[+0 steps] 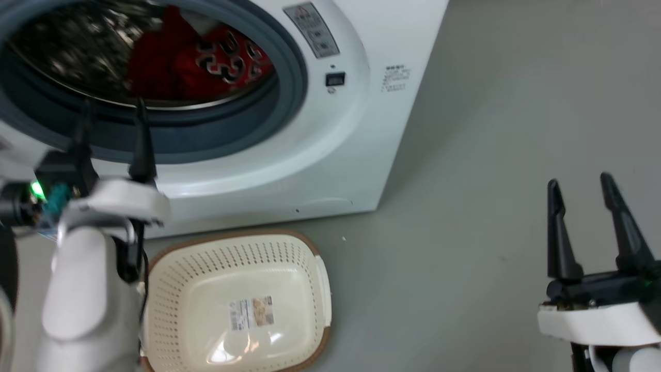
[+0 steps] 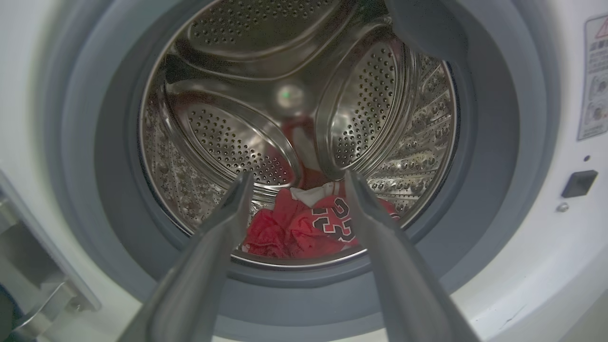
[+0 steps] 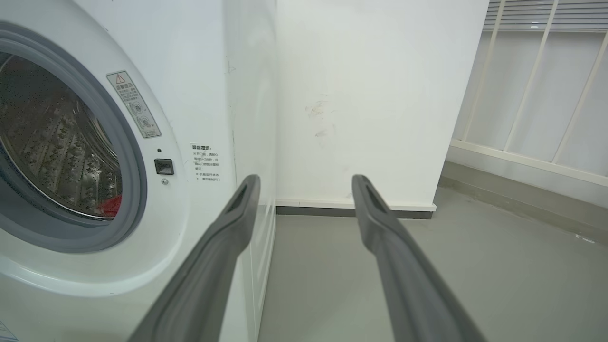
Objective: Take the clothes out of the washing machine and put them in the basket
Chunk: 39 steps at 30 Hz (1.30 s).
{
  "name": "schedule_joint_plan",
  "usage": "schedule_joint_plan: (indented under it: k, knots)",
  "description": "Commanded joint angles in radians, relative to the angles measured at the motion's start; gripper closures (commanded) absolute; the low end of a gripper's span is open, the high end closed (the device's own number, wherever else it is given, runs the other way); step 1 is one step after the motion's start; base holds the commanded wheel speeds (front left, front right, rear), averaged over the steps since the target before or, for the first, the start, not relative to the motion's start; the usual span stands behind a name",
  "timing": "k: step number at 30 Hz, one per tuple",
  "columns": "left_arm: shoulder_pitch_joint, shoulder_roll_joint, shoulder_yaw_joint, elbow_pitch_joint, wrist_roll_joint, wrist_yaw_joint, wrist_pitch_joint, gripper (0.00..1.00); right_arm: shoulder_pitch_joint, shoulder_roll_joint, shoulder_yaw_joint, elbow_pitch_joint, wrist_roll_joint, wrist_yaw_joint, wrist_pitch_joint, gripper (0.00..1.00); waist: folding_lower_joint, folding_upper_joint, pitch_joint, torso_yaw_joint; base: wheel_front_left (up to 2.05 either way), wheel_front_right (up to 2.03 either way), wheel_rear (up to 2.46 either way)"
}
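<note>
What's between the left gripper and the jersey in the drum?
Nothing visible. The open left gripper points straight at the red jersey lying low in the drum; the grey rubber rim sits just below that path.

The washing machine [image 1: 330, 155] has a smooth, glossy white shell. Its drum [image 2: 228, 137] is polished, mirror-bright metal punched with small holes, and the seal [image 2: 489, 156] around the opening looks like matt grey rubber. The clothes [image 2: 294, 232] are red cloth, soft and crumpled, with a slight sheen. The basket [image 1: 170, 289] is cream plastic with perforated walls, its smooth bottom shiny enough to catch glare. It has a brown woven-look rim [image 1: 227, 234] and a paper label [image 1: 251, 312]. The fingers [image 2: 204, 266] of my left hand [image 2: 298, 175] and my right hand [image 3: 306, 178] look smooth, matt and dark, plastic or rubber. The floor [image 1: 490, 155] is matt grey and even.
</note>
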Motion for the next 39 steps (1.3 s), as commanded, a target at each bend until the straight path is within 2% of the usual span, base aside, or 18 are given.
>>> schedule_joint_plan:
  k: [1, 9, 16, 20, 29, 33, 39]
  knots:
    - [-0.081, 0.032, 0.005, 0.056, 0.006, -0.010, -0.003, 0.00, -0.040, -0.001, -0.002, -0.015, 0.020, 0.000, -0.002, 0.00, -0.0001, 0.0000, 0.102, -0.059, 0.00, 0.00, 0.00]
    - [-0.349, 0.130, -0.023, 0.261, 0.023, -0.028, 0.008, 0.00, -0.122, 0.000, -0.004, -0.054, 0.065, 0.000, -0.002, 0.00, -0.0001, 0.0000, 0.245, -0.121, 0.00, 0.00, 0.00]
    - [-0.606, 0.218, -0.088, 0.415, 0.019, -0.048, 0.154, 0.00, -0.187, 0.000, -0.006, -0.096, 0.118, 0.000, -0.002, 0.00, -0.0001, 0.0000, 0.366, -0.171, 0.00, 0.00, 0.00]
    - [-0.729, 0.250, -0.140, 0.469, -0.006, -0.051, 0.289, 0.00, -0.211, 0.000, -0.006, -0.118, 0.147, 0.000, -0.002, 0.00, -0.0001, 0.0000, 0.420, -0.193, 0.00, 0.00, 0.00]
    - [-0.955, 0.322, -0.279, 0.527, -0.162, -0.052, 0.631, 0.00, -0.242, 0.000, 0.007, -0.167, 0.199, 0.000, -0.002, 0.00, -0.0001, 0.0000, 0.515, -0.239, 0.00, 0.00, 0.00]
    - [-1.039, 0.348, -0.333, 0.534, -0.234, -0.052, 0.818, 0.00, -0.245, 0.000, 0.021, -0.187, 0.215, 0.000, -0.002, 0.00, -0.0001, 0.0000, 0.548, -0.255, 0.00, 0.00, 0.00]
    - [-1.147, 0.403, -0.412, 0.510, -0.288, -0.052, 1.035, 0.00, -0.254, 0.000, 0.043, -0.211, 0.235, 0.000, -0.002, 0.00, -0.0001, 0.0000, 0.593, -0.274, 0.00, 0.00, 0.00]
